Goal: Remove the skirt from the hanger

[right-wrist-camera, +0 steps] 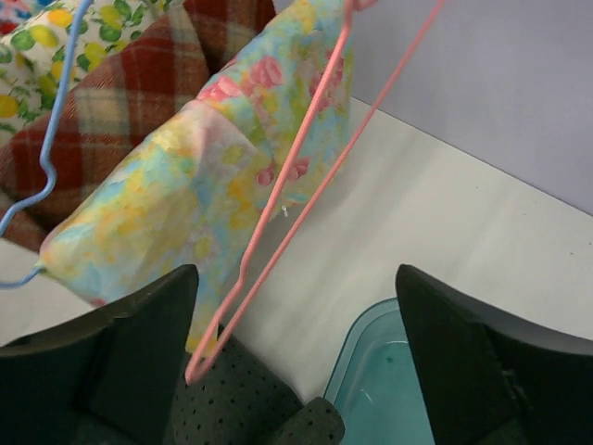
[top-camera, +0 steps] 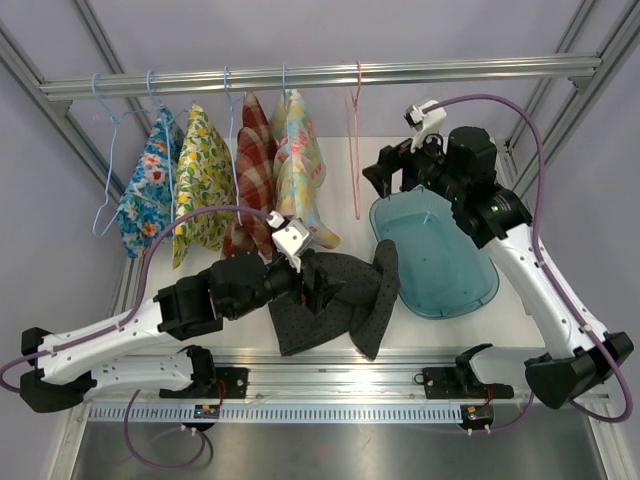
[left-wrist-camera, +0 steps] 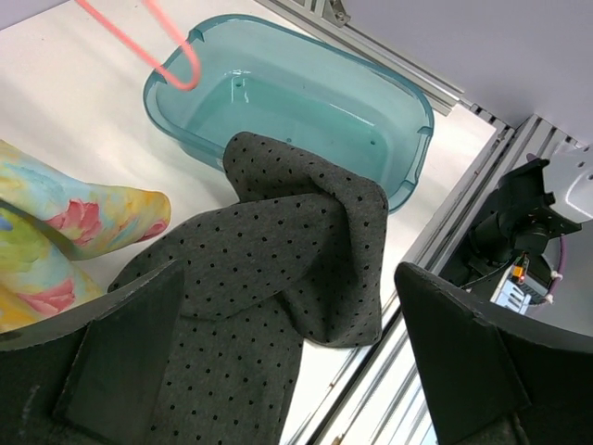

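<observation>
Well, from above first: the dotted skirt (top-camera: 335, 300) lies crumpled on the table (top-camera: 425, 335), just beside the teal tub (top-camera: 440, 260), and the pink hanger (top-camera: 356, 160) hangs bare on the rail (top-camera: 320, 75). So the garment is off, I'd say. The left gripper (top-camera: 322, 290) hovers right over the cloth; the right gripper (top-camera: 390, 175) sits up by the hanger's lower end.

Left wrist now: fingers (left-wrist-camera: 120, 352) wide apart, nothing between them, the skirt heaped below with one fold leaning on the tub's wall.

Right wrist: fingers (right-wrist-camera: 139, 362) also spread, the pink wire hanging unclamped just beyond their tips, probably where it was steadied. A floral skirt (right-wrist-camera: 204, 176) hangs just behind.
</observation>
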You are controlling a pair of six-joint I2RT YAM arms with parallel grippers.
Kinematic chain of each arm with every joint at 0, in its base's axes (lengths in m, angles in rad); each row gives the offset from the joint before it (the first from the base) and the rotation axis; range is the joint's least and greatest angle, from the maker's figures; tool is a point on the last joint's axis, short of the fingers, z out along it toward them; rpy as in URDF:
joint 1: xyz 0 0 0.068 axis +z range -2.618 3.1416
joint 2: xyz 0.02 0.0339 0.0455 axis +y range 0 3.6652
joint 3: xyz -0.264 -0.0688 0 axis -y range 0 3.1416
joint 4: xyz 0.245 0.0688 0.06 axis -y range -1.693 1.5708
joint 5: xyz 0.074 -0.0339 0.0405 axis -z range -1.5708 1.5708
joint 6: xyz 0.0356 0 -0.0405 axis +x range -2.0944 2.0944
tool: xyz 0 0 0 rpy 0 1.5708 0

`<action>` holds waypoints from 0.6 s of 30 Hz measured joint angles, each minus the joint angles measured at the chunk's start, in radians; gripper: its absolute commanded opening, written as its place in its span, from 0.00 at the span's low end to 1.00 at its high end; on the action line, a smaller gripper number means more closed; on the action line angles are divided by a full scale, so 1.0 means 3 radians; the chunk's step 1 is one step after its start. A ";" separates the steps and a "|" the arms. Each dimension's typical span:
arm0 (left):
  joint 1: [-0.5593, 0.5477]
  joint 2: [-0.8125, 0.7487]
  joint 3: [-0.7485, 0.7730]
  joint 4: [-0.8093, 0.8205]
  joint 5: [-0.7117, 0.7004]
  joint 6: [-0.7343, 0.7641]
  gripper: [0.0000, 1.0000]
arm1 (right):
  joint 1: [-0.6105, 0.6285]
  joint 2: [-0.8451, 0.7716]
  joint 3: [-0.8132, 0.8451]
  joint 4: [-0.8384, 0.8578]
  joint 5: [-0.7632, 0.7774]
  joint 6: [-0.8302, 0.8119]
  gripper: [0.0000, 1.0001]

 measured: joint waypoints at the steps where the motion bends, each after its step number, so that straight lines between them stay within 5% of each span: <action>1: 0.0000 -0.0009 0.0006 -0.0025 -0.0008 0.0001 0.99 | 0.0000 -0.0076 -0.0046 -0.0023 -0.0066 -0.0095 0.99; 11: 0.0000 -0.0210 0.0009 -0.0156 -0.0145 0.0076 0.99 | -0.0186 -0.0818 -0.0407 -0.0750 -0.1011 -0.0839 0.99; 18: 0.0000 -0.0381 0.0009 -0.0226 -0.0209 0.0075 0.99 | -0.0225 -0.0971 -0.1058 -0.1297 -0.1685 -0.0651 0.99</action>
